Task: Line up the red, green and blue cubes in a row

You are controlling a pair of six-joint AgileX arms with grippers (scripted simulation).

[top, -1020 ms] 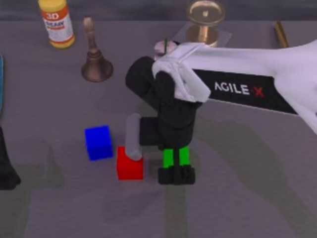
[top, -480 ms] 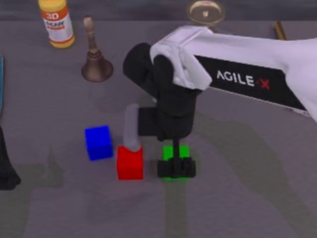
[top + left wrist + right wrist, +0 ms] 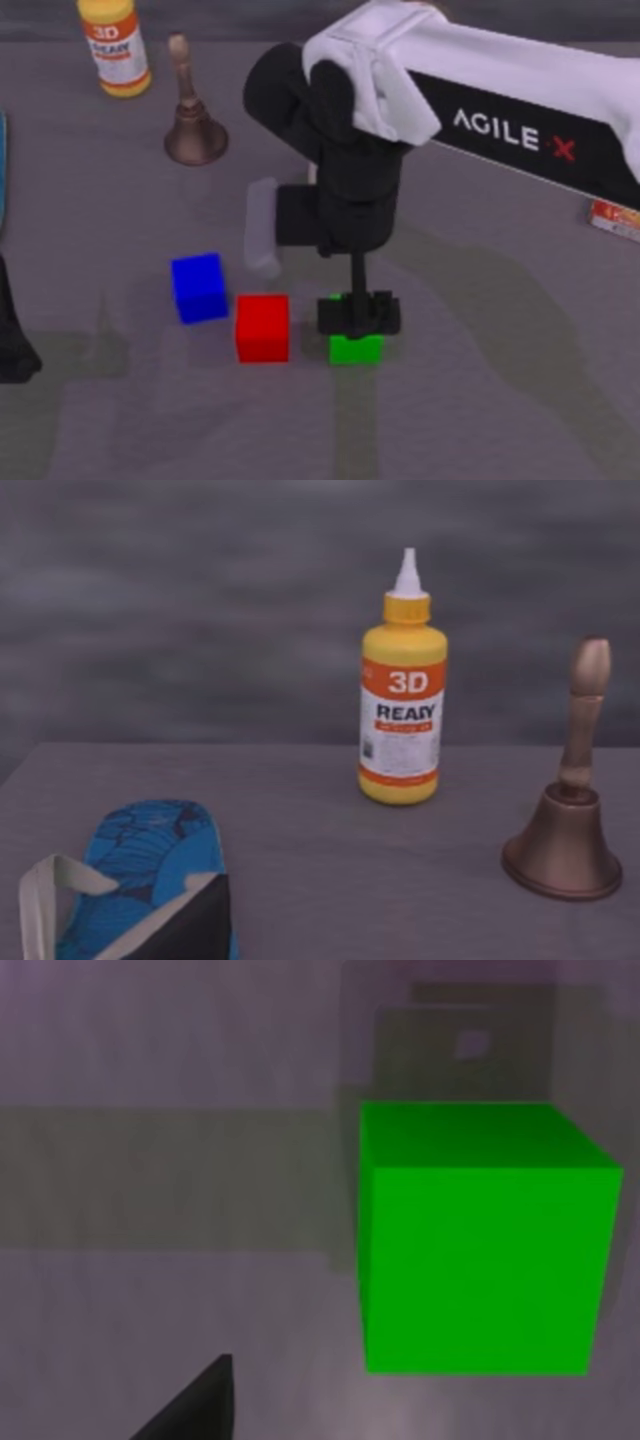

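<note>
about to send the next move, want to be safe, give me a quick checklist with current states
1. Green cube set on the table: ok; in the right wrist view it sits free on the surface.
2. Right claw clear of the green cube: ok; in the right wrist view no finger touches it.
3. Row order blue cube, red cube, green: ok, left to right in the top view.
4. Row straightness: not ok; the blue cube lies farther back than the red and green ones.
5. Gaps: cannot tell whether blue and red touch at their corners; red and green stand apart.
6. Left claw out of the way: ok; only a dark part shows at the top view's left edge.
</note>
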